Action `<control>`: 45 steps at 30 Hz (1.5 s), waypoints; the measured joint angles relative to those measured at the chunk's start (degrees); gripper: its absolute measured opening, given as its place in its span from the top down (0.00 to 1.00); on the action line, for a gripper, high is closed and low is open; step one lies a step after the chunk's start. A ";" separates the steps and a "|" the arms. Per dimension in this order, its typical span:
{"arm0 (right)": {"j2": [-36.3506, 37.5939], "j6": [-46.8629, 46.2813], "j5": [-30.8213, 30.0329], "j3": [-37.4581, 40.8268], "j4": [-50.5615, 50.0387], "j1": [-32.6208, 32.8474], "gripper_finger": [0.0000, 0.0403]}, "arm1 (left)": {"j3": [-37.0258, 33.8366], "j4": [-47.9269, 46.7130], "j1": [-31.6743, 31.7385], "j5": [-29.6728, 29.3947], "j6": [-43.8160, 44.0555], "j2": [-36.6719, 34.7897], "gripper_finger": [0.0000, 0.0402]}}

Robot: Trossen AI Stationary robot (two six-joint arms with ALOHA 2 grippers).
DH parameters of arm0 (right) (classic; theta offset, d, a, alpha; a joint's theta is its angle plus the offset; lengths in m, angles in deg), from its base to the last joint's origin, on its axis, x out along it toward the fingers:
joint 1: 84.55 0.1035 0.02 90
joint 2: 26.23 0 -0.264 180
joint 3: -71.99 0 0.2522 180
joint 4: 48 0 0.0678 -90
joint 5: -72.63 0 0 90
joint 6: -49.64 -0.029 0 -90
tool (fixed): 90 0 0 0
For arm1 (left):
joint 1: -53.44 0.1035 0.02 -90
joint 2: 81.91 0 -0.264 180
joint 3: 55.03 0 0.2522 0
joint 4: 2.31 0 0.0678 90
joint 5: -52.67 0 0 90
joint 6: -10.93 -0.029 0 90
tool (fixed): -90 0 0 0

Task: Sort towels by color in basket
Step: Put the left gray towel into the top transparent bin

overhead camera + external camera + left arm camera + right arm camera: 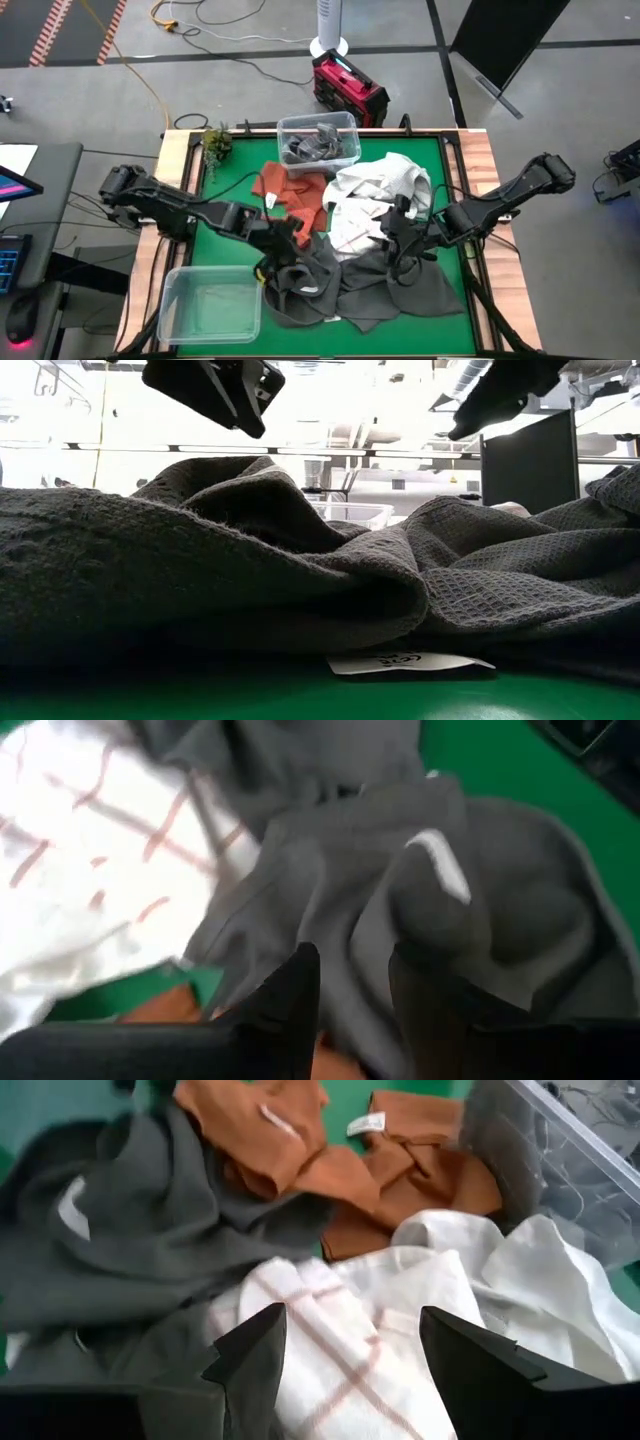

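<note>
Towels: dark grey towels (385,285) heaped lower centre of tabletop (455,180), white (375,195) and rust (295,195) above. Upper bin (318,140) holds grey cloth; lower-left bin (210,305) empty. Left pincer (283,240) half-closed over grey folds, grip uncertain; right pincer (397,240) open.

A coarse waffle weave is being shown by the matt dark grey towels (300,570). Smooth, thinner cloth is being shown by the rust towels (400,1180). Clear glossy plastic is being seen in the bins (212,303), on matt green felt-like table covering (460,210).
</note>
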 joint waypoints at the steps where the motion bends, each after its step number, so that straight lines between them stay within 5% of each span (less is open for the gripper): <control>1: -0.21 -0.04 -0.11 0.00 1.31 -0.21 0.35 | -0.81 1.32 -0.88 -0.28 -0.09 0.31 0.71; 9: -3.64 1.73 -0.02 0.04 8.96 -0.17 0.35 | -1.24 2.86 -6.96 -14.57 -2.02 5.88 0.62; 18: -4.80 3.67 -0.11 0.09 9.22 -0.72 0.35 | -1.30 3.03 -6.82 -14.10 -2.52 5.95 0.57; 21: -4.49 4.51 -0.11 0.09 9.58 -0.93 0.35 | -1.21 3.04 -6.81 -13.50 -4.98 5.33 0.62; 28: -4.43 4.70 -0.13 0.07 9.65 -0.93 0.35 | -1.21 0.62 -6.54 -11.39 -6.52 5.31 0.97; 45: -4.44 4.67 -0.13 0.07 10.96 -0.93 0.35 | -1.26 -0.79 -6.70 -13.66 -7.02 -3.43 1.00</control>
